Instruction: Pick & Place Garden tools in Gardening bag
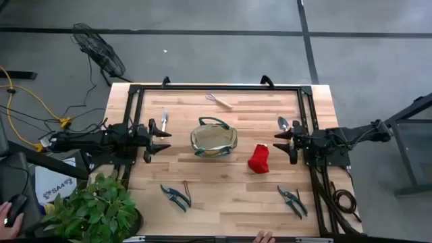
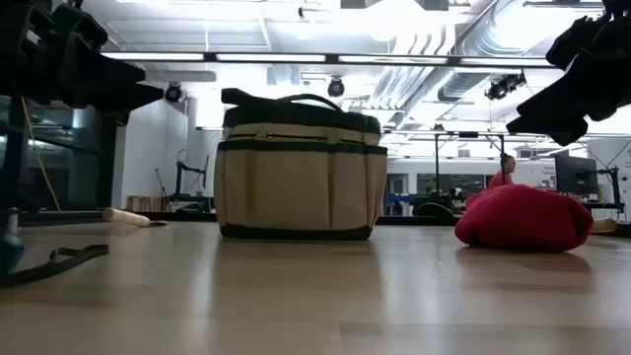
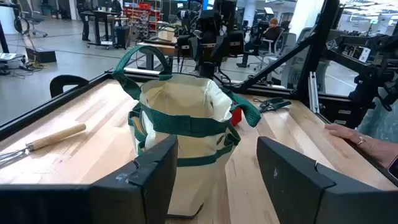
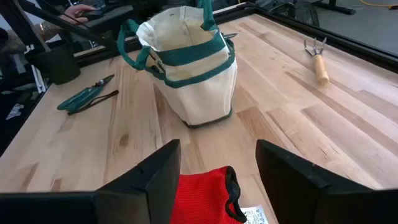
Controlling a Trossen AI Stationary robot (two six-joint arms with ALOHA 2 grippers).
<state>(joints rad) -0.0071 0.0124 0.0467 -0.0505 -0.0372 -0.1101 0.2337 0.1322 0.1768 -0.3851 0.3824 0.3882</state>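
The gardening bag [image 1: 214,138] is parked upright mid-table, mouth up, nothing seen inside. The red glove [image 1: 259,159] is slumped just right of it. The rake [image 1: 219,101] is laid diagonally behind it, near the far edge. Left gripper [image 1: 165,141] and right gripper [image 1: 278,143] are held either side of the bag, fingers spread, grasping nothing, with clear wood between.

You can see the floor of the gardening bag [image 1: 214,138] from the high view; the bag is empty. The red glove [image 4: 208,198] is cut off by the right wrist picture's edge. In the low view, the shears strap [image 2: 54,264] at nine o'clock runs out of frame. The trowel [image 1: 283,123] at three o'clock is partly hidden under the right arm. A person's hand [image 3: 351,136] is cropped at the edge.
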